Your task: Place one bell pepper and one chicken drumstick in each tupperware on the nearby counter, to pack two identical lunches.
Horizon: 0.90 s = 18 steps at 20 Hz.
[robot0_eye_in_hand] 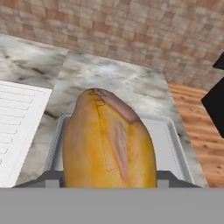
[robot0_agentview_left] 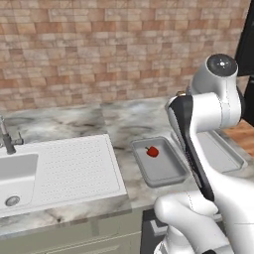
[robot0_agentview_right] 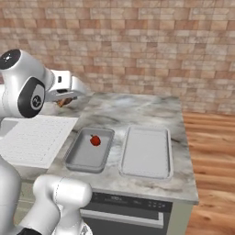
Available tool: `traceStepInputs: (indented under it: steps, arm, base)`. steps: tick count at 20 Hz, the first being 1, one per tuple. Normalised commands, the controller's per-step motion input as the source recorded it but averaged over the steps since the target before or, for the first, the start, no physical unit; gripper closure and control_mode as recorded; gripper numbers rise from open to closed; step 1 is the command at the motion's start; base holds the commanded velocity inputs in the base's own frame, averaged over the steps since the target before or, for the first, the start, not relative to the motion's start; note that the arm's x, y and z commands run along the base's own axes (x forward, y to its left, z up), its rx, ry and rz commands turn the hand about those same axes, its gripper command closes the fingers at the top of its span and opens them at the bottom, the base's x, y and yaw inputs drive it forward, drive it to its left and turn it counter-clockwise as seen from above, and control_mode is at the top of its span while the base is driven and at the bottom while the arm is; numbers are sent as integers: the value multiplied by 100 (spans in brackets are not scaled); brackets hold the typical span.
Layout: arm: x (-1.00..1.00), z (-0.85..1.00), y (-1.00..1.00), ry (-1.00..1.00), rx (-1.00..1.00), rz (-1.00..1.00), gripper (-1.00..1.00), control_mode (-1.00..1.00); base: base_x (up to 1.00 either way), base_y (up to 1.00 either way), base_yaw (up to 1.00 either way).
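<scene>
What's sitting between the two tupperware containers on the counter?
Nothing: bare marbled counter separates the narrower tupperware from the wider tupperware, seen in the right base view.

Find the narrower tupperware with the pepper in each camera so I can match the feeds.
Left base view: narrower tupperware, centre-right, beside the arm.
Right base view: lower centre-left, left of the wider tupperware.
Hand view: rim behind the held chicken drumstick.
Shared landmark: white ribbed slab.

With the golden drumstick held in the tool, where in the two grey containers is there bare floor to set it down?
The wide shallow grey container has bare floor from rim to rim. The narrower deep grey container holds one small red bell pepper toward its far end, so only its near half is bare. The tool, shut on the golden-tan chicken drumstick, hangs high up, nearer the robot than they are.
</scene>
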Motion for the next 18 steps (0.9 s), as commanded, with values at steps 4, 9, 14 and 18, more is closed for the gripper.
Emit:
traceStepInputs:
  steps: [4, 9, 14, 18]
  arm:
    - [9, -56, 0, 0, 0, 4, 100, -100]
    - [0, -72, 0, 8, 7, 9, 100, -100]
    - [8, -99, 0, 1, 9, 9, 100, -100]
    - [24, -83, 0, 6, 5, 8, 100, -100]
  base:
    - [6, 0, 1]
    - [0, 0, 0]
    - [0, 0, 0]
    - [0, 0, 0]
